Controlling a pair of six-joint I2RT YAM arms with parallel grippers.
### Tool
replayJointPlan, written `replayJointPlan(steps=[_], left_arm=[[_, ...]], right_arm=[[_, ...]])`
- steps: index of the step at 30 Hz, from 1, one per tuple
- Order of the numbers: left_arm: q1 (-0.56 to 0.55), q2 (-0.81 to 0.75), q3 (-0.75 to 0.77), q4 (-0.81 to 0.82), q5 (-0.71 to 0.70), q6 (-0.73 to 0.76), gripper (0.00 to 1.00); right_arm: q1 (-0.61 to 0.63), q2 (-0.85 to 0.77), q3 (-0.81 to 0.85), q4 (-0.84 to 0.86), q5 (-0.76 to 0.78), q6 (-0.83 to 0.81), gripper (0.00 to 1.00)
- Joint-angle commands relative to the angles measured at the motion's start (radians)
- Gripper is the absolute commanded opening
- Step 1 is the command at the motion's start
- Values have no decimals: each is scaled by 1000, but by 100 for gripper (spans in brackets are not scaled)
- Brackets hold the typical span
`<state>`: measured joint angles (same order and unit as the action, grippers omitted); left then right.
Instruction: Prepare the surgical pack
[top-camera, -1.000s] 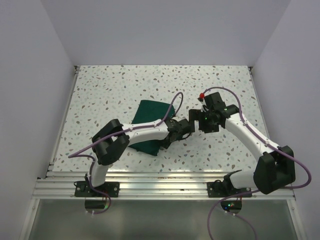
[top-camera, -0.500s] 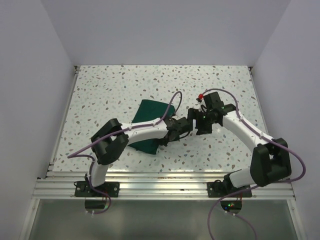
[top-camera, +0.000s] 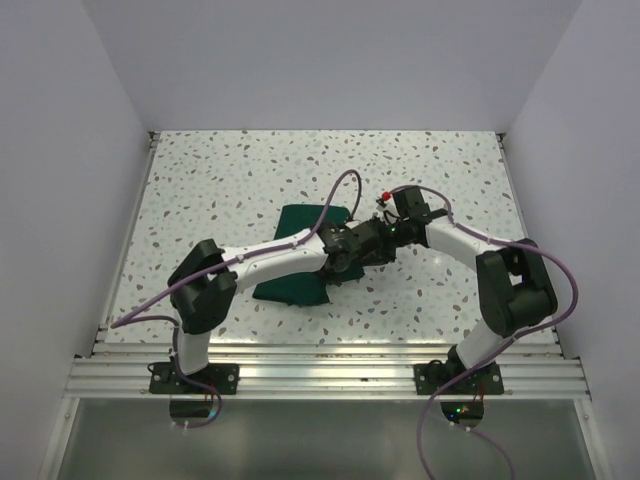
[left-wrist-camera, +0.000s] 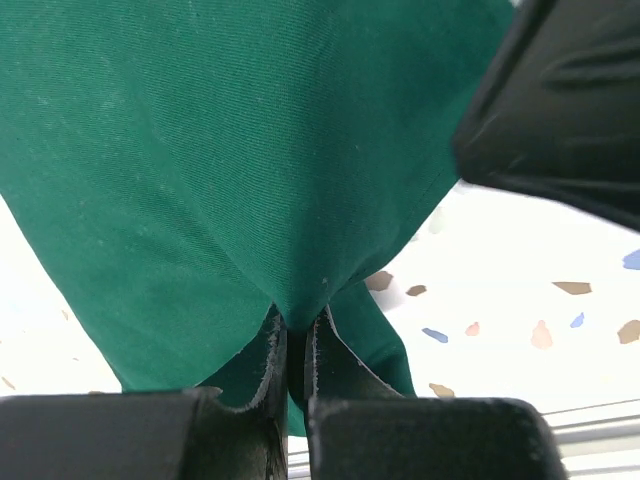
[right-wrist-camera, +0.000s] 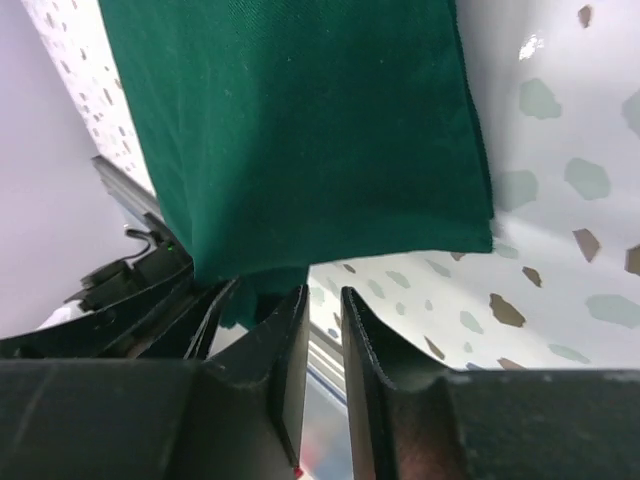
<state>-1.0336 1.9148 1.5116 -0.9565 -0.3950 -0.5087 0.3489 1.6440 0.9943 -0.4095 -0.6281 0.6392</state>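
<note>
The surgical pack (top-camera: 303, 221) is a dark green folded cloth lying left of the table's middle. My left gripper (top-camera: 347, 252) is at its right edge. In the left wrist view the left gripper (left-wrist-camera: 297, 325) is shut on a pinched fold of the green cloth (left-wrist-camera: 220, 150), which lifts into a ridge. My right gripper (top-camera: 368, 238) sits close against the left one from the right. In the right wrist view the right gripper (right-wrist-camera: 325, 300) shows a narrow gap with only table behind it. The cloth's edge (right-wrist-camera: 300, 130) hangs just past its fingertips.
The speckled tabletop (top-camera: 430, 180) is walled at the back and both sides. A metal rail (top-camera: 320, 355) runs along the near edge. Purple cables loop over both arms. The left gripper's black body (right-wrist-camera: 130, 310) crowds the right wrist view.
The left gripper has shut on the cloth's right edge. The right arm swung left until its gripper met the left one, and its jaws narrowed from wide open to a thin gap.
</note>
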Motion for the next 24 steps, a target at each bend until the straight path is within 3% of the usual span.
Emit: replayJointPlan(steps=[1, 11, 19, 24], left_arm=[[12, -66, 47, 36, 36, 6, 0], [40, -54, 73, 29, 77, 19, 0], [47, -25, 55, 32, 117, 30, 25], [47, -19, 50, 36, 133, 22, 33]], right_arm=[[4, 7, -29, 100, -90, 65, 22], [4, 16, -23, 71, -113, 33, 17], [-5, -3, -43, 38, -102, 1, 18], [-10, -12, -56, 23, -101, -18, 18]])
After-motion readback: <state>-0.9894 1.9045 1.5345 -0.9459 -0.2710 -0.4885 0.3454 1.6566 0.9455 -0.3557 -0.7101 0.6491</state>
